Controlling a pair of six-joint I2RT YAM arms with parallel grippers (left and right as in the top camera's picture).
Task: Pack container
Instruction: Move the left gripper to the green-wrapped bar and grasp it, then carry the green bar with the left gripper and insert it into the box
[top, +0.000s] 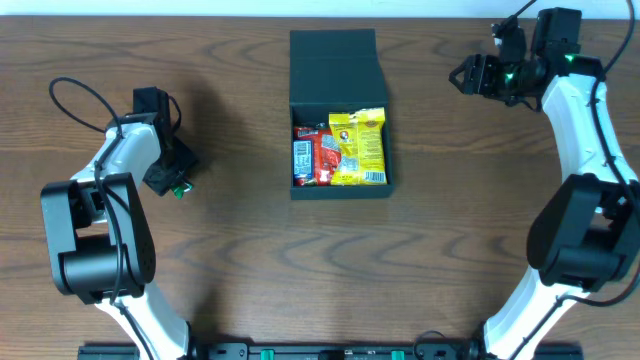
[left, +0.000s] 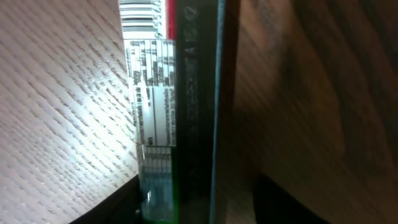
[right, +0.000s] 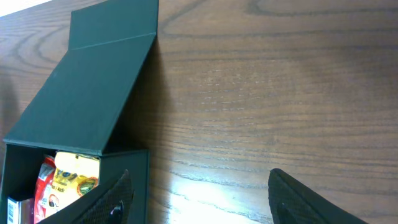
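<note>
The dark teal-black container (top: 340, 190) sits at the table's middle back, its flap lid (top: 333, 65) open and lying back. Inside lie a yellow packet (top: 360, 145), a red packet (top: 325, 155) and a blue-white bar (top: 301, 160). My left gripper (top: 168, 181) is at the left, low by the table, open around a thin snack packet with a white label and green edge (left: 155, 93), seen edge-on in the left wrist view. My right gripper (top: 465, 75) is open and empty at the far right back. The right wrist view shows the container's wall (right: 140, 180) and its lid (right: 93, 93).
Brown wooden table (top: 240, 260) all around. Black cables loop near the left arm (top: 75, 100) and above the right arm (top: 510, 20). The arm bases stand at the front left and front right.
</note>
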